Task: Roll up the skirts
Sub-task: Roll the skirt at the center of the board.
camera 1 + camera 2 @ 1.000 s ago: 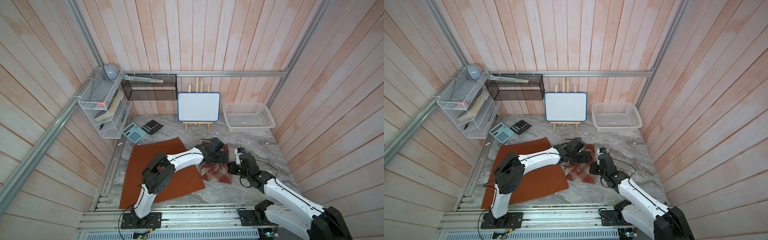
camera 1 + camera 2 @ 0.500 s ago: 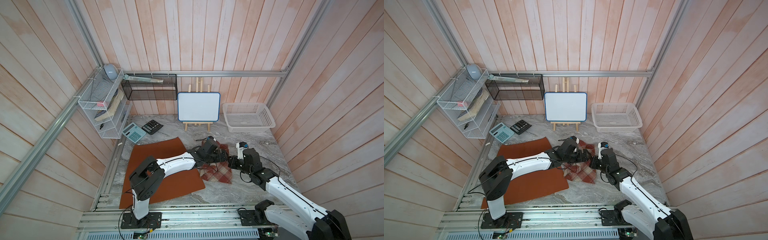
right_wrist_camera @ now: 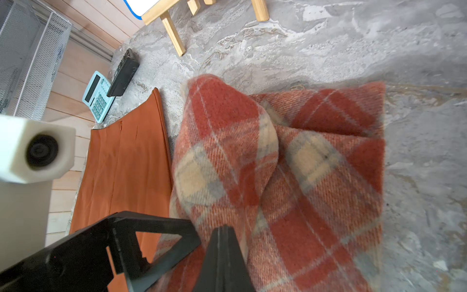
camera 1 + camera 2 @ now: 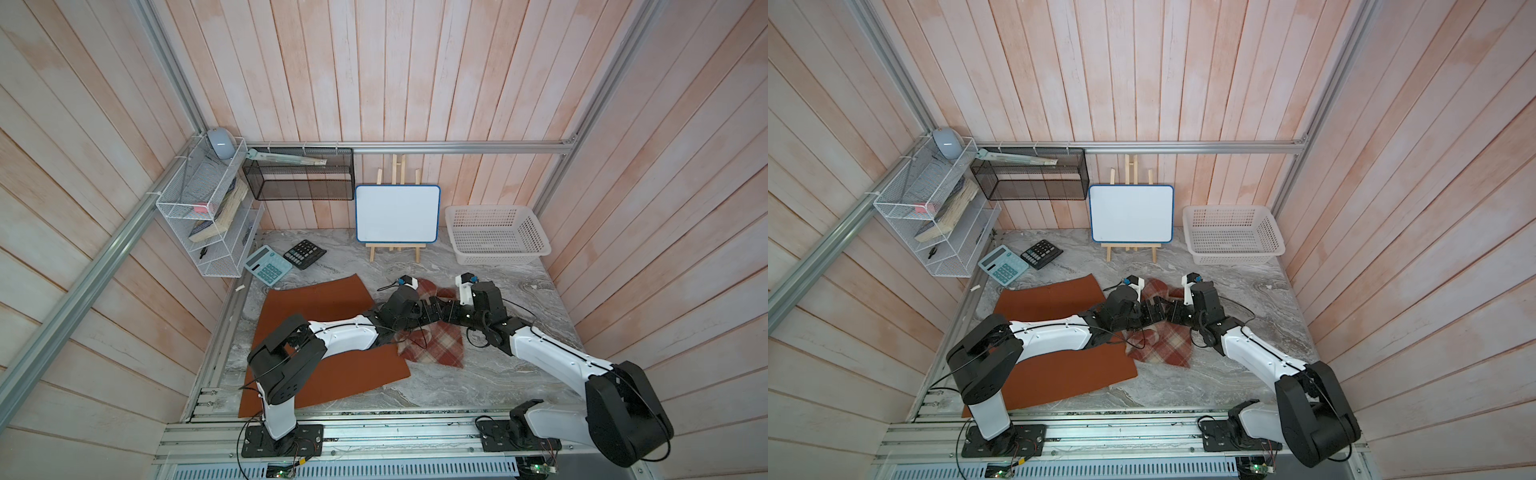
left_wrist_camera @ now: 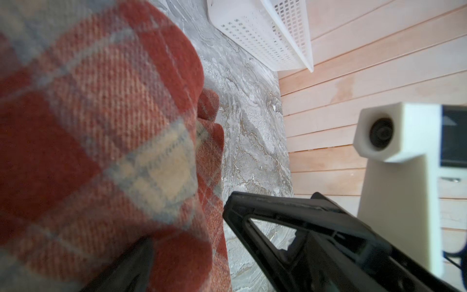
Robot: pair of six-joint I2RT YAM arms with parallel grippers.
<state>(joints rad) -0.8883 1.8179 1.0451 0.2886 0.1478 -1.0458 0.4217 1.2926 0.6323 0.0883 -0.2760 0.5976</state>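
The plaid skirt lies at mid-table, its far end bunched into a raised fold. The rust-orange skirt lies flat to its left, under my left arm. My left gripper is open; the plaid fold bulges between its fingers and covers one of them. My right gripper is shut, its joined tips pressed against the fold opposite the left gripper. Whether any cloth is nipped between them does not show.
A white lattice basket stands at the back right, and a whiteboard on an easel at the back middle. Two calculators lie back left below a wire shelf.
My right gripper has moved left and away until it meets the left gripper over the plaid fold. The left arm has risen a little over the orange skirt.
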